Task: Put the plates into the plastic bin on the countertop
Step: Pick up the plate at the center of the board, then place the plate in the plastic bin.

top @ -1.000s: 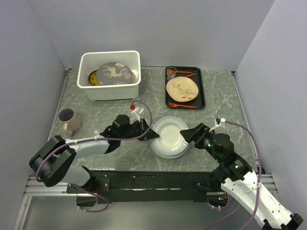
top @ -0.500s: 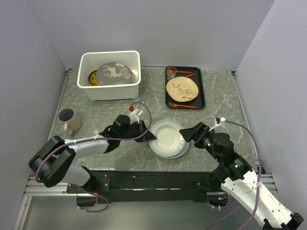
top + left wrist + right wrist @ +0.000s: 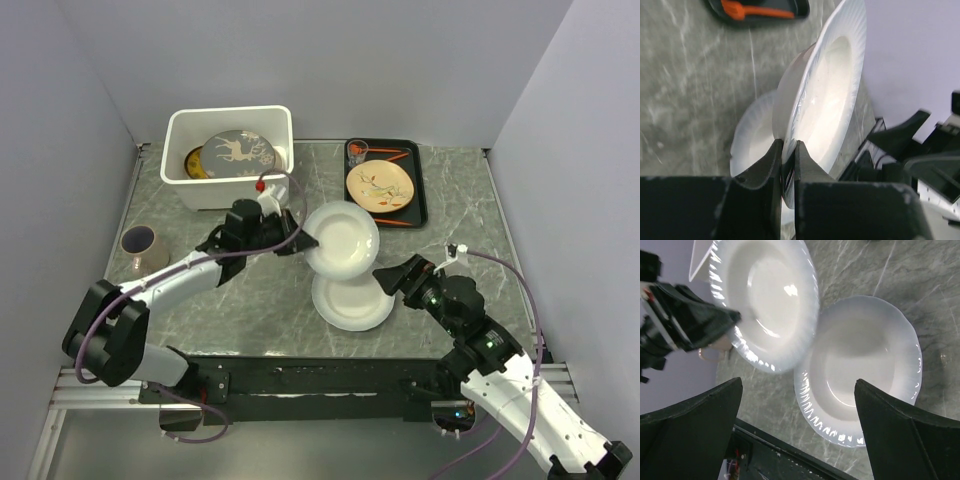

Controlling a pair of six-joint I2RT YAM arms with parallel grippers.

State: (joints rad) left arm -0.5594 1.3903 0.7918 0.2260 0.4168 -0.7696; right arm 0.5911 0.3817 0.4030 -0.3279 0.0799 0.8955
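My left gripper (image 3: 300, 243) is shut on the rim of a white plate (image 3: 342, 240), which hangs tilted above the countertop (image 3: 250, 300). In the left wrist view the jaws (image 3: 788, 145) pinch that white plate's (image 3: 830, 95) edge. A second white plate (image 3: 352, 300) lies flat below it. My right gripper (image 3: 390, 280) stands open at this second plate's right edge, and in its wrist view the gripper (image 3: 797, 385) hovers over the second plate (image 3: 865, 365) holding nothing. The white plastic bin (image 3: 240, 190) at the back left holds a dark deer plate (image 3: 238, 150) and a gold-patterned plate (image 3: 195, 160).
A black tray (image 3: 418, 180) at the back right carries a peach flower plate (image 3: 380, 185) and orange cutlery. A grey mug (image 3: 143, 250) stands near the left edge. Walls close in the back and both sides.
The left gripper has lifted the upper white plate off the lower one and carried it toward the back. The right gripper's jaws opened wider and the arm stayed put.
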